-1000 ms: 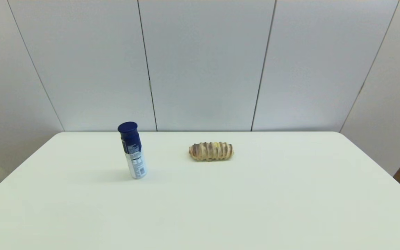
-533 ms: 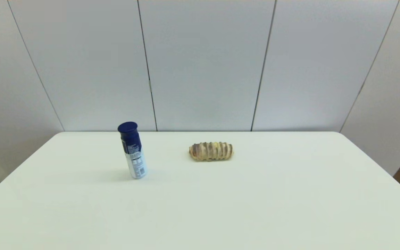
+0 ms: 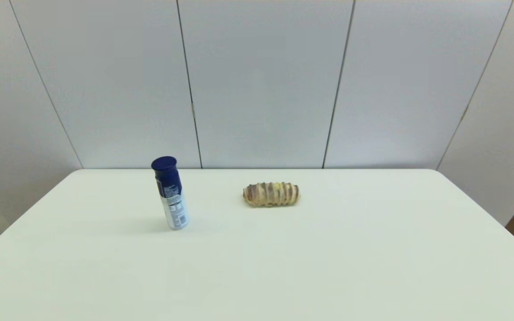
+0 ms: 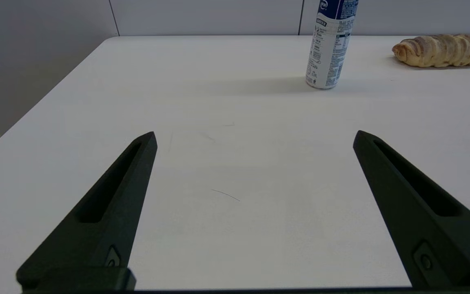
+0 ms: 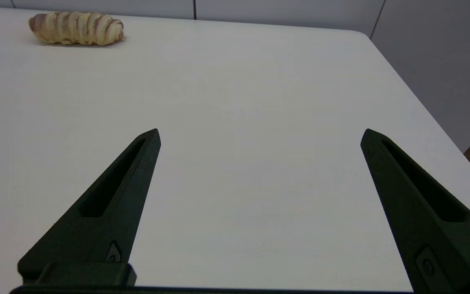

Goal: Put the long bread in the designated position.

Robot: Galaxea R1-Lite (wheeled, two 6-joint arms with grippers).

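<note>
The long bread [image 3: 271,194], a small tan loaf with dark crosswise stripes, lies on its side toward the back of the white table [image 3: 283,267], near the middle. It also shows far off as the long bread [image 4: 442,50] and the long bread [image 5: 76,28] in the two wrist views. My left gripper [image 4: 254,136] hangs open over the near left of the table with nothing between its fingers. My right gripper [image 5: 260,134] is open too, over the near right, also holding nothing. Neither arm shows in the head view.
A blue-capped white spray can [image 3: 170,192] stands upright left of the bread, about a loaf's length away; the can [image 4: 329,45] is also in the left wrist view. Grey wall panels rise behind the table's far edge. The table's right edge [image 5: 414,102] drops to the floor.
</note>
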